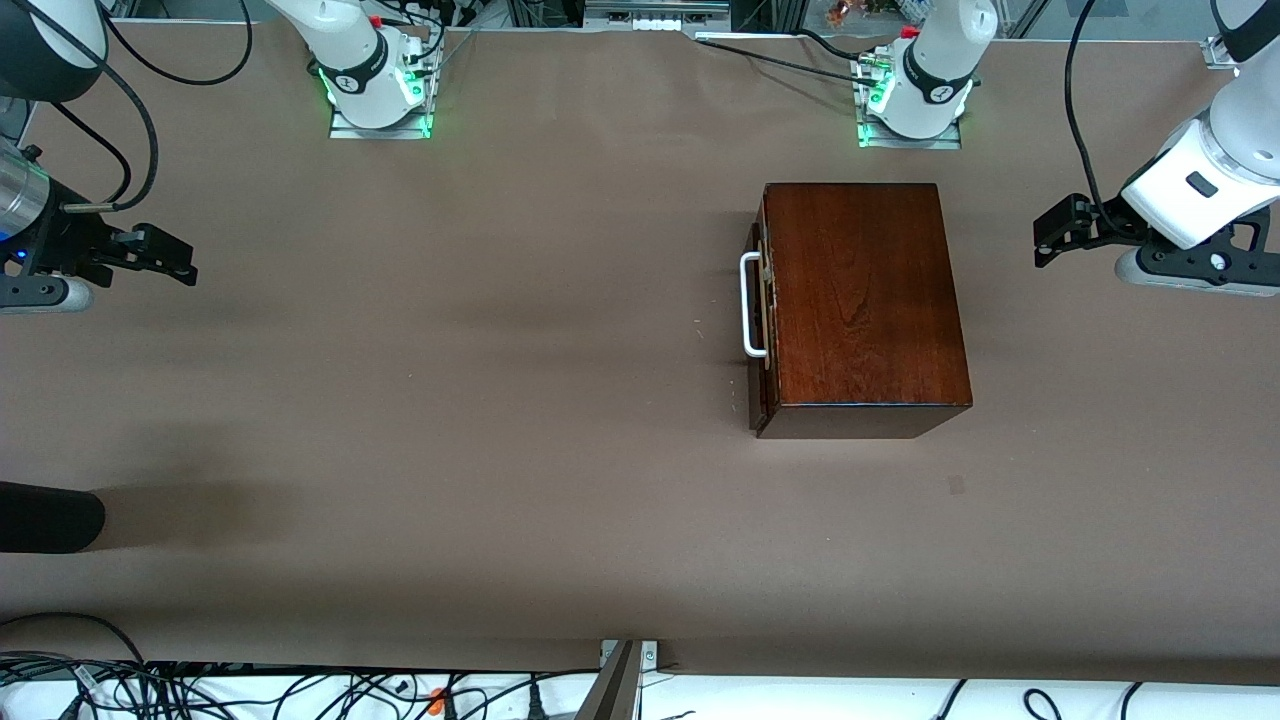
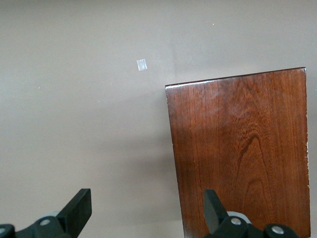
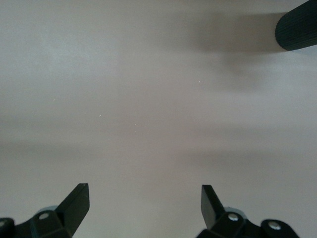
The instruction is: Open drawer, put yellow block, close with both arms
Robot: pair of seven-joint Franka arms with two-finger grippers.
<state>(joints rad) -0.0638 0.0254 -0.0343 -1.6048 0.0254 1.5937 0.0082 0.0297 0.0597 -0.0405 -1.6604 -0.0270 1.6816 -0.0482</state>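
1. The surface (image 1: pixel 500 400) is big, flat and brown, with a dull, smooth look and soft shadows on it.
2. Along the top edge of the front view stand the two white arm bases with green lights. Along the bottom edge lies a pale strip with tangled black cables (image 1: pixel 200 690).
3. A dark red-brown wooden box (image 1: pixel 860 300) sits on the surface, toward the left arm's end. It is shiny and you can see the wavy wood grain on its top.
4. The drawer (image 1: pixel 762 330) is pushed in, so only a thin slice of its front shows. Its white bar handle (image 1: pixel 750 305) sticks out from the box, facing the right arm's end of the surface.
5. The yellow block cannot be seen in any view.
6. The left end effector (image 1: pixel 1050 232) hangs over the surface beside the box. Its black fingers (image 2: pixel 79 208) are spread wide and hold nothing.
7. The right end effector (image 1: pixel 165 258) hangs over bare surface at the right arm's end, well apart from the box. Its fingers (image 3: pixel 77 203) are spread wide too, and hold nothing.
8. A dark rounded thing (image 1: pixel 45 517) pokes in at the edge of the front view. It is cut off, so I cannot tell what it is.
9. A tiny pale square mark (image 1: pixel 956 485) lies on the surface near the box.
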